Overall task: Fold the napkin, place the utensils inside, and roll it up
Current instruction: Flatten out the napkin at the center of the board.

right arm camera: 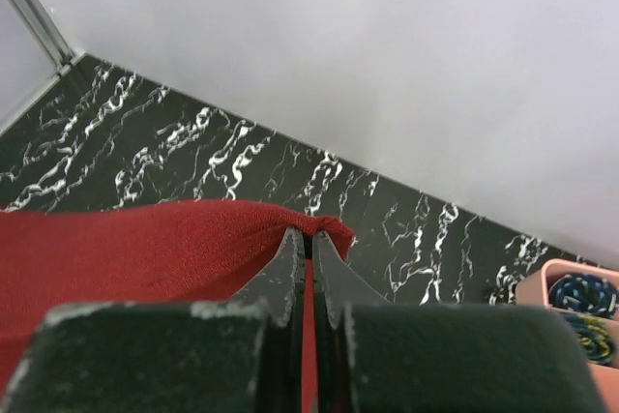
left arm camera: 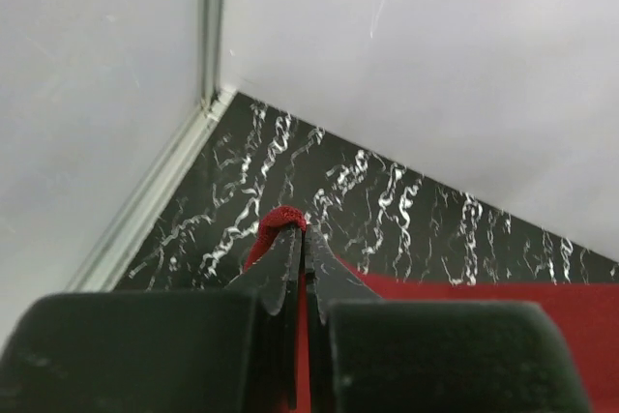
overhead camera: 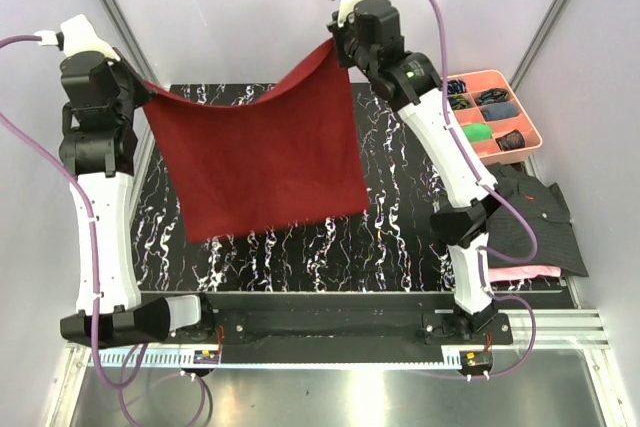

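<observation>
Top external, maroon napkin [overhead camera: 262, 162] hanging spread, left pincer [left arm camera: 302, 235], right pincer [right arm camera: 308, 237] pinching top corners.

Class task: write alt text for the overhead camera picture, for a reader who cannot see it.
Two robot arms hold a dark red napkin up between them above a black marbled table, the left gripper and right gripper each shut on a top corner. A salmon tray and a dark shirt lie at the right.
</observation>
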Robot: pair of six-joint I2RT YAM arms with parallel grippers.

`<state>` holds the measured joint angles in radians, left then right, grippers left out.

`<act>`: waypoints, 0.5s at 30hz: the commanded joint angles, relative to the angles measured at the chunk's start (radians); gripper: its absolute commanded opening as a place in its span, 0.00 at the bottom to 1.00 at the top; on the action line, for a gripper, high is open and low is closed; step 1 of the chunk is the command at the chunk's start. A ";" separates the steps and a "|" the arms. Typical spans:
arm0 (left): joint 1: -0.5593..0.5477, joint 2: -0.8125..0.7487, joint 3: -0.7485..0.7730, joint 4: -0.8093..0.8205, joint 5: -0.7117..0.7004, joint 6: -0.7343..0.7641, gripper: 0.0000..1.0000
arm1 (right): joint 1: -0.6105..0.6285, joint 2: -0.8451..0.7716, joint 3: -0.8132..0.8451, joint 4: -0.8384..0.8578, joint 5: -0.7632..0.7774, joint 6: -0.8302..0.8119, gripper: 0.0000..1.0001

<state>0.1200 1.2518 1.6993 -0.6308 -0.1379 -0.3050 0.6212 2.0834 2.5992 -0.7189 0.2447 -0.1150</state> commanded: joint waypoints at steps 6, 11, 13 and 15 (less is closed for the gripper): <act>0.010 -0.202 0.040 0.083 -0.060 0.050 0.00 | -0.003 -0.192 -0.053 0.030 -0.027 -0.051 0.00; 0.009 -0.311 0.066 0.062 -0.068 0.058 0.00 | 0.012 -0.350 -0.194 0.071 -0.062 -0.072 0.00; 0.009 -0.330 0.089 0.030 -0.075 0.069 0.00 | 0.028 -0.390 -0.224 0.082 -0.061 -0.092 0.00; 0.009 -0.342 0.144 0.007 -0.091 0.076 0.00 | 0.063 -0.430 -0.251 0.090 -0.044 -0.106 0.00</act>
<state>0.1242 0.9405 1.7477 -0.6350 -0.1776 -0.2646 0.6350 1.7660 2.3775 -0.7097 0.2070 -0.1665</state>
